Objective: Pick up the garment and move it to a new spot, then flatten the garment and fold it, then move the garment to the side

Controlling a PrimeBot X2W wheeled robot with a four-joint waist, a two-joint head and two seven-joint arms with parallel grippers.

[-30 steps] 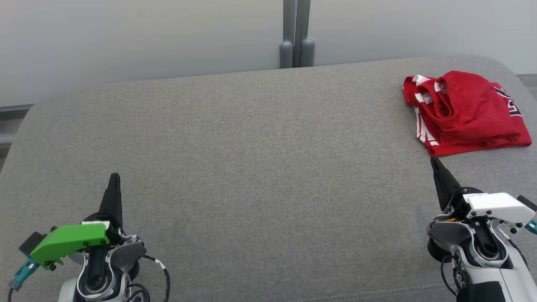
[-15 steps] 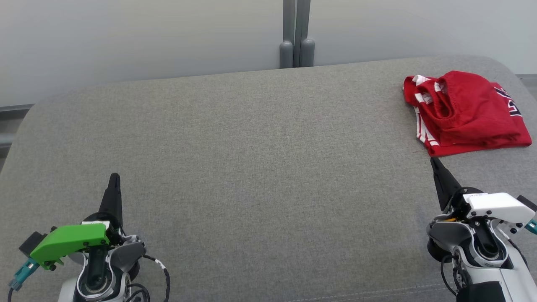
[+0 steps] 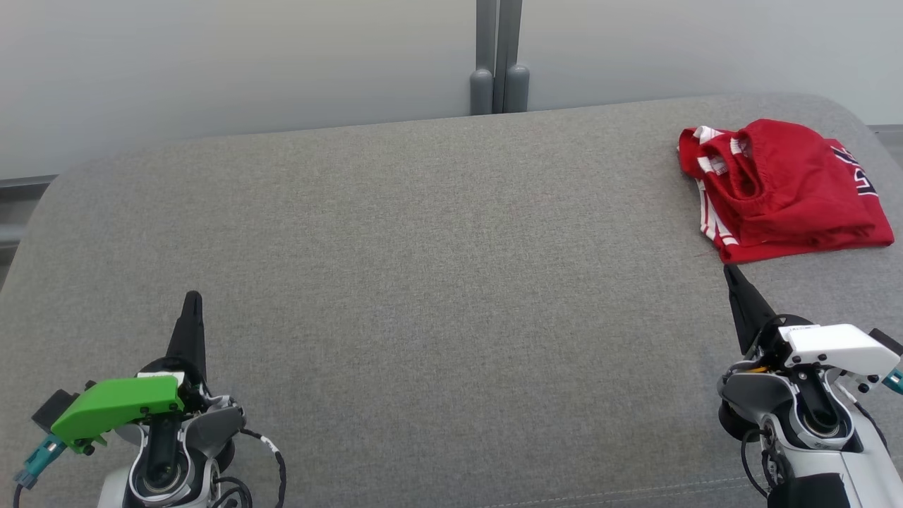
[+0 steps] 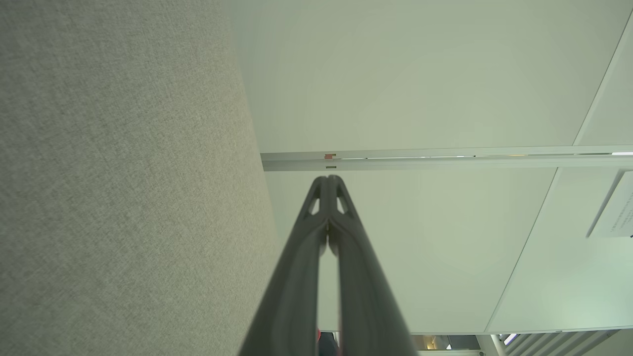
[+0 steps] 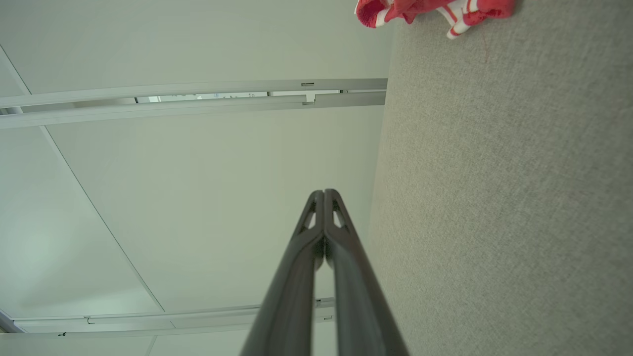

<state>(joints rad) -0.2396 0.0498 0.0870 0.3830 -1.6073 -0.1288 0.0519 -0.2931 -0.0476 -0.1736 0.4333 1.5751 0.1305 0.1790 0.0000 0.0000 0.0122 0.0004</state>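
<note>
A red garment (image 3: 783, 190) with white stripes and dark lettering lies folded at the far right of the grey padded surface (image 3: 437, 282). A strip of the garment (image 5: 430, 11) also shows at the top of the right wrist view. My right gripper (image 3: 728, 271) rests at the lower right, shut and empty, its tip just short of the garment's near edge. In its own view the right gripper (image 5: 324, 192) has both fingers pressed together. My left gripper (image 3: 192, 297) sits at the lower left, far from the garment. The left gripper (image 4: 327, 179) is shut on nothing.
A pale wall with a grey vertical post (image 3: 499, 56) stands behind the surface. The surface's rounded far corners fall away at left and right. Wide bare fabric stretches between the two grippers.
</note>
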